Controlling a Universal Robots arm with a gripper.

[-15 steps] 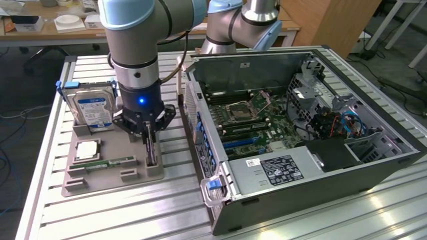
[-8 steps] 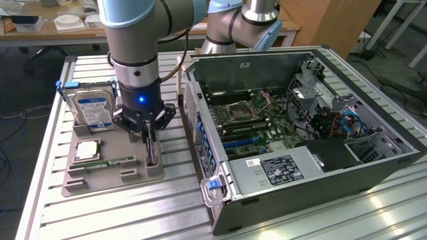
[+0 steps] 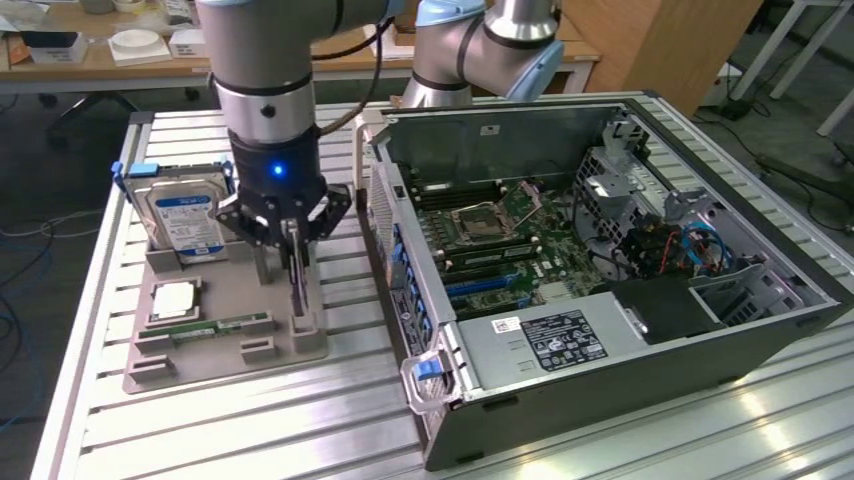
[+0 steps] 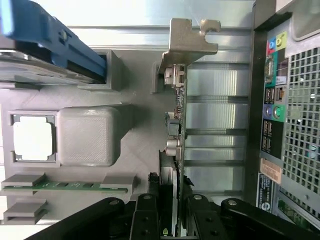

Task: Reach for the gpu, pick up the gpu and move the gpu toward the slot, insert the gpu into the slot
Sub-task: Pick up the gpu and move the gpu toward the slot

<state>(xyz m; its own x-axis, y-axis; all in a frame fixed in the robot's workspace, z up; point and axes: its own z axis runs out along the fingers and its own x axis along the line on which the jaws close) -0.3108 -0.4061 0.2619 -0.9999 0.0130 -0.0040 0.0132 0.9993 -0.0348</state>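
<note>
Over the grey tray (image 3: 220,295), my gripper (image 3: 294,243) (image 4: 167,202) is clenched on the gpu (image 3: 299,290) (image 4: 176,117), which stands on edge there. An off-centre grip may tilt the card and jam it.

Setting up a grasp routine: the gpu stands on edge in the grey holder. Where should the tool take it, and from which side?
Probably its top long edge, coming straight down, pinching across the two flat faces. The gpu stands upright in the grey holder, so that edge is free; the metal bracket caps one end.
</note>
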